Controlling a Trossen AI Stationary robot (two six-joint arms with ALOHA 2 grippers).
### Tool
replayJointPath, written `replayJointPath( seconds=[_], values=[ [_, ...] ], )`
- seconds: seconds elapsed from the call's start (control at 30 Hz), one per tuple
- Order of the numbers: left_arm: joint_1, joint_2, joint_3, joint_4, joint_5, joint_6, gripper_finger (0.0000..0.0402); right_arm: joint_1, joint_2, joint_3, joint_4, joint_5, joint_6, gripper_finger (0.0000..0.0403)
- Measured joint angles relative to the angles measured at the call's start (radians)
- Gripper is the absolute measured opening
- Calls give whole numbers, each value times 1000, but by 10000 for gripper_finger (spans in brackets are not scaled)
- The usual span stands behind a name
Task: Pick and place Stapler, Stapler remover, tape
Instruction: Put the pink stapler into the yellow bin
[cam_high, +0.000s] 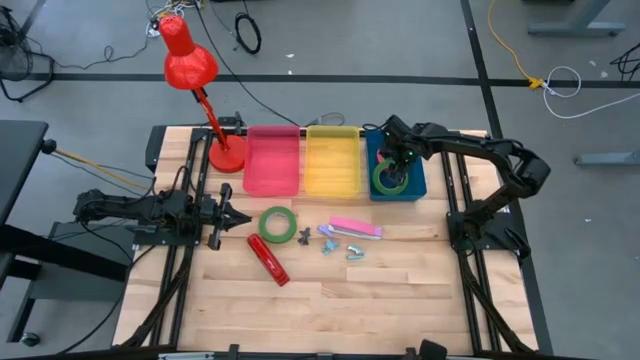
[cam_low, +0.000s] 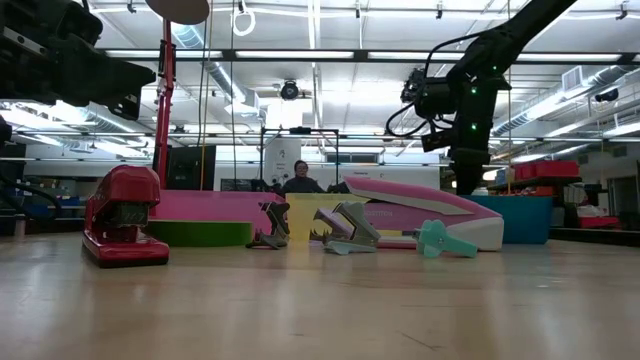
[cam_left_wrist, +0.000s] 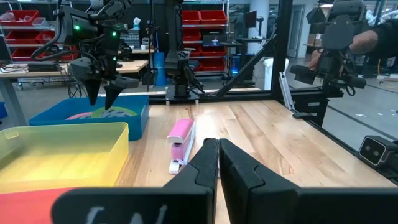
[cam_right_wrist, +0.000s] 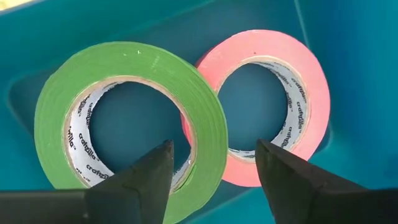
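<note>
My right gripper (cam_high: 393, 163) hangs open over the blue bin (cam_high: 417, 187). Its two fingers stand above a green tape ring (cam_right_wrist: 124, 118) that lies partly over a red-pink tape ring (cam_right_wrist: 280, 93) on the bin floor, and they touch neither. A second green tape ring (cam_high: 277, 224) lies flat on the table. To its right are a pink stapler (cam_high: 356, 228) and four small staple removers (cam_high: 327, 240). A red stapler (cam_high: 268, 258) lies nearer the front. My left gripper (cam_high: 238, 215) is shut and empty, just left of the table's green ring.
A pink bin (cam_high: 272, 160) and a yellow bin (cam_high: 333, 160) stand left of the blue one along the far edge. A red desk lamp (cam_high: 190, 60) has its base (cam_high: 227, 158) at the far left. A person (cam_low: 300, 178) sits beyond the table.
</note>
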Motion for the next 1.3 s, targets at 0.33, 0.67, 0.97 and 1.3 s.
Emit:
replayJointPath(
  seconds=[0.33, 0.67, 0.97, 1.3],
  values=[
    [0, 0, 0, 0, 0, 0, 21, 49, -83, 0, 22, -45, -3, 220],
    [0, 0, 0, 0, 0, 0, 21, 179, -134, 0, 106, -238, 56, 220],
    [0, 0, 0, 0, 0, 0, 21, 331, -137, 0, 123, -257, 90, 220],
    [0, 0, 0, 0, 0, 0, 21, 456, -137, 0, 150, -256, 146, 220]
  ],
)
